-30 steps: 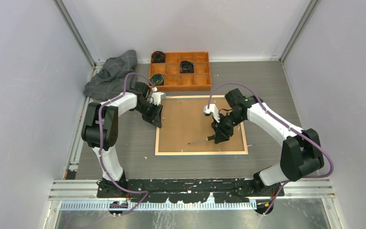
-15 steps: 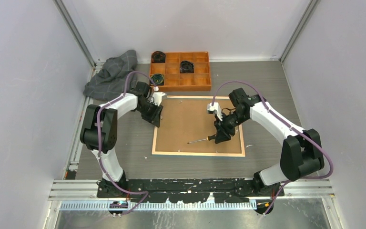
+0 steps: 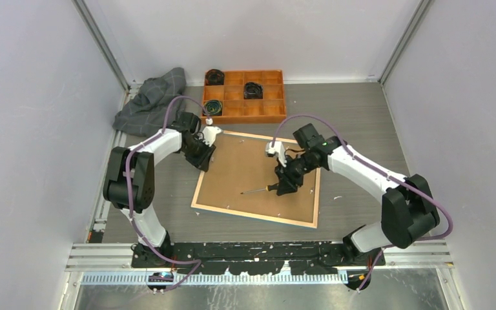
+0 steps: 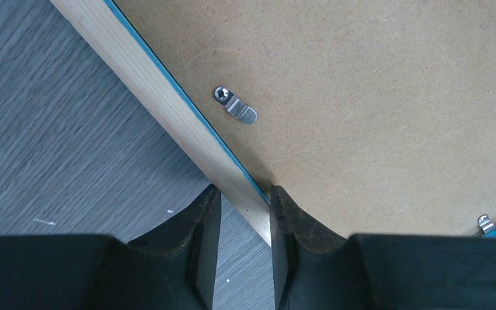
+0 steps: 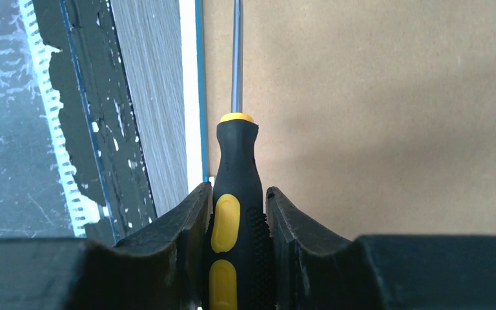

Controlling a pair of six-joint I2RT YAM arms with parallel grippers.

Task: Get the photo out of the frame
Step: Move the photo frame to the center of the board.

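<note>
At the near side of the table (image 3: 361,116), the frame (image 3: 252,217) lies face down and askew, wood-coloured rim up, with the brown backing board (image 3: 245,168) filling it. The photo is not visible; I take it to sit beneath that board.

Over the board, the right gripper (image 5: 237,190) is clamped on the black-and-yellow handle of a screwdriver (image 5: 236,161), the shaft pointing at the frame's left side. Whether the tip touches the board is hard to tell from above.

Further back, the left gripper (image 4: 242,194) pinches the frame's left rim, close to a small metal turn clip (image 4: 236,106).

The step looks to be swinging the clips clear. The left clamp should hold firm so the frame cannot slide. The blade should come in low and push each tab sideways rather than dig into the board.

Beyond sit an orange tray (image 3: 245,121) and a grey cloth (image 3: 148,100).
</note>
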